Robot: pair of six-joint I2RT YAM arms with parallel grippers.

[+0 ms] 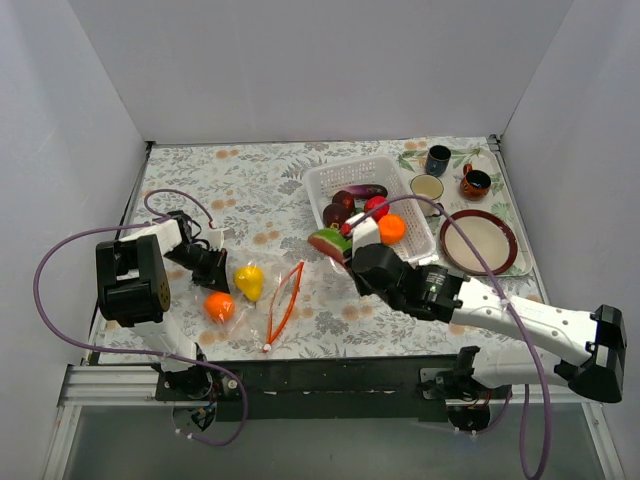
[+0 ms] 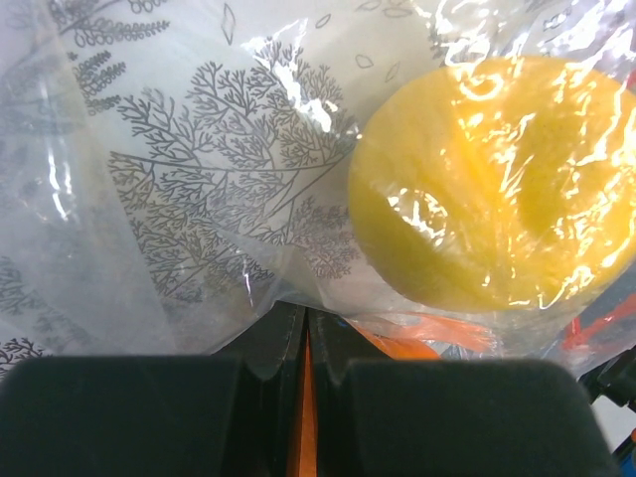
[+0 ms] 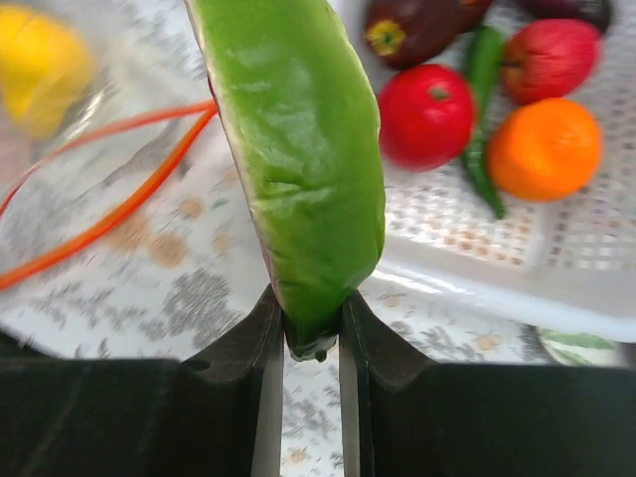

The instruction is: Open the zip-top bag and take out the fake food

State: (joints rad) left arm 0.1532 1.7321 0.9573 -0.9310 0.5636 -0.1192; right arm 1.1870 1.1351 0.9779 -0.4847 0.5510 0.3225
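The clear zip-top bag lies on the patterned cloth at the front left, its red-orange zip strip gaping. Inside it are a yellow fruit and an orange ball. My left gripper is shut on the bag's plastic, with the yellow fruit close ahead of the left gripper. My right gripper is shut on the end of a green-skinned, red-edged piece of fake food, held just left of the white basket. The right gripper pinches the piece's tip.
The white perforated basket holds a red ball, an orange ball, eggplants and a green pepper. A tray at the right carries a plate and mugs. White walls enclose the table.
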